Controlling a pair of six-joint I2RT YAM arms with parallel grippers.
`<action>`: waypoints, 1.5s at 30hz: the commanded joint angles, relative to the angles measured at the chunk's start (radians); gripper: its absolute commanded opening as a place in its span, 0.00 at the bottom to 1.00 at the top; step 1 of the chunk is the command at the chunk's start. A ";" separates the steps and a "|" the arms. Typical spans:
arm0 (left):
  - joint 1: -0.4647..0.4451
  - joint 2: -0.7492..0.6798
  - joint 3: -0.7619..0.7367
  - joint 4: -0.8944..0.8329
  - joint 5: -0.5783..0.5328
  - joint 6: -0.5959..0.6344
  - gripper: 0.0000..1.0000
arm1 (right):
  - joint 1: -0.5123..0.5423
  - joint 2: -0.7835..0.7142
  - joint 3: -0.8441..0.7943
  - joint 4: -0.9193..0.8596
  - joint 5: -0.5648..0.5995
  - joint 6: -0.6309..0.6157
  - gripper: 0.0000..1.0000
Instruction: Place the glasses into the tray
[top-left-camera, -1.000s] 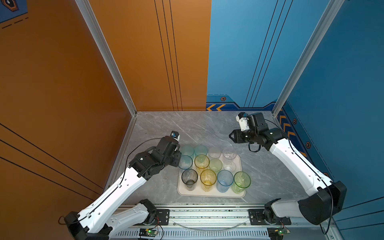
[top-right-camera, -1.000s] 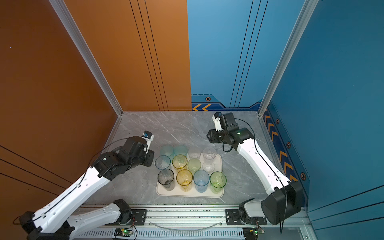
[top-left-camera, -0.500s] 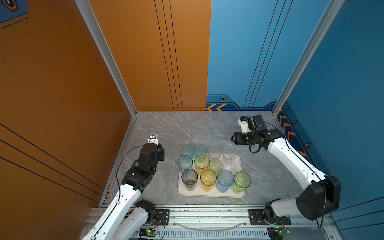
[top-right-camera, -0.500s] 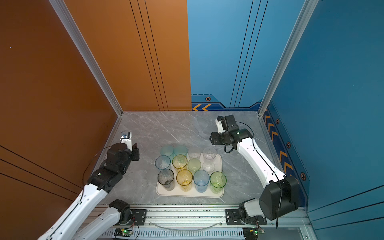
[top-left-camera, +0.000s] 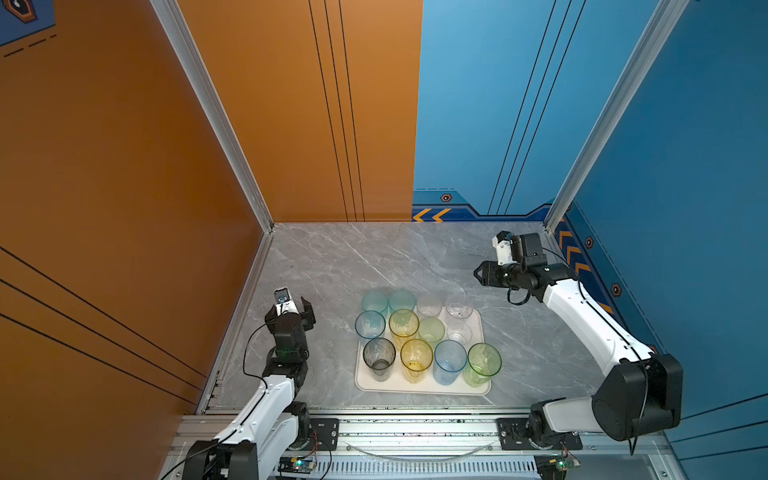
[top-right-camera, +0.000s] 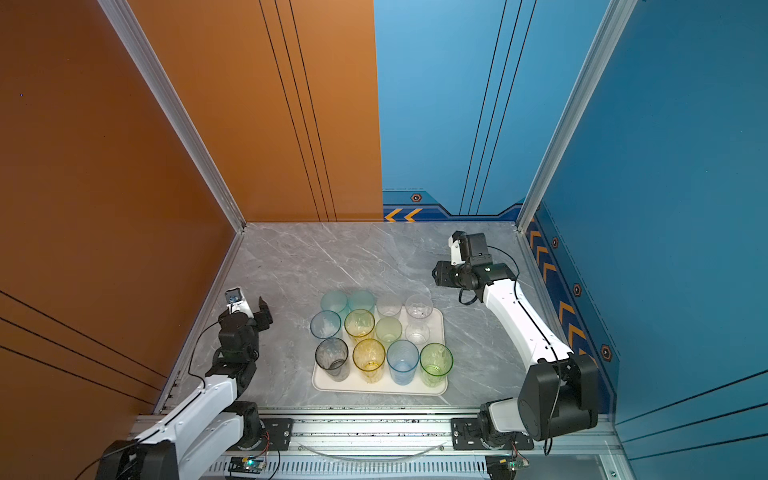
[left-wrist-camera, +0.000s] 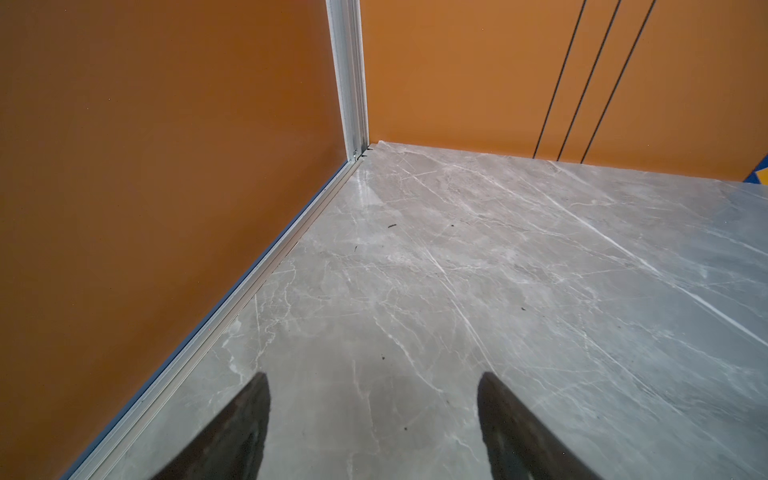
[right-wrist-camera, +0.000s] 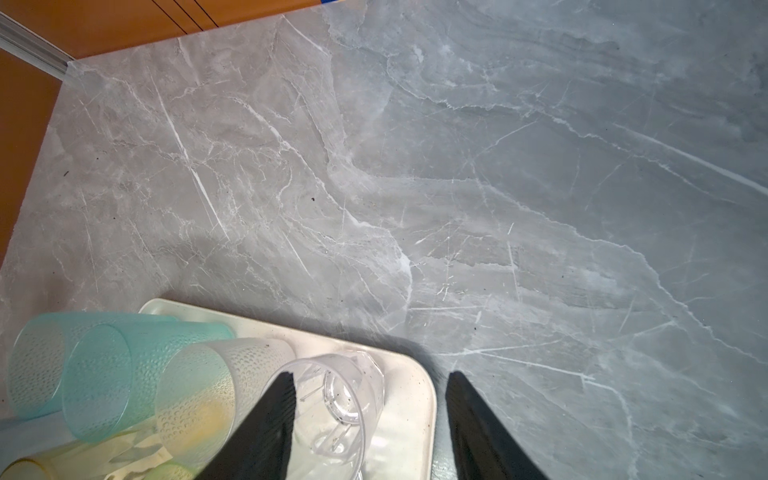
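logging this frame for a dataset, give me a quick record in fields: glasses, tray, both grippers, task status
glasses: twelve tumblers, upright, three rows of four
colours: teal, blue, yellow, green, smoke-grey, frosted, clear
tray: cream-white, on the grey marble table
glasses off the tray: none seen; back-row bases partly hidden
left gripper: open, empty, over bare table left of the tray
right gripper: open, empty, past the tray's far right corner
task status: looks complete
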 joint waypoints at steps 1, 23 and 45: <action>0.027 0.077 -0.004 0.130 0.077 -0.010 0.83 | -0.015 -0.019 -0.026 0.025 -0.025 0.012 0.58; 0.174 0.411 0.177 0.173 0.539 -0.059 0.95 | -0.088 -0.051 -0.061 0.034 -0.055 0.027 0.58; -0.028 0.624 0.155 0.449 0.206 0.080 0.98 | -0.134 -0.060 -0.282 0.383 0.084 0.108 0.62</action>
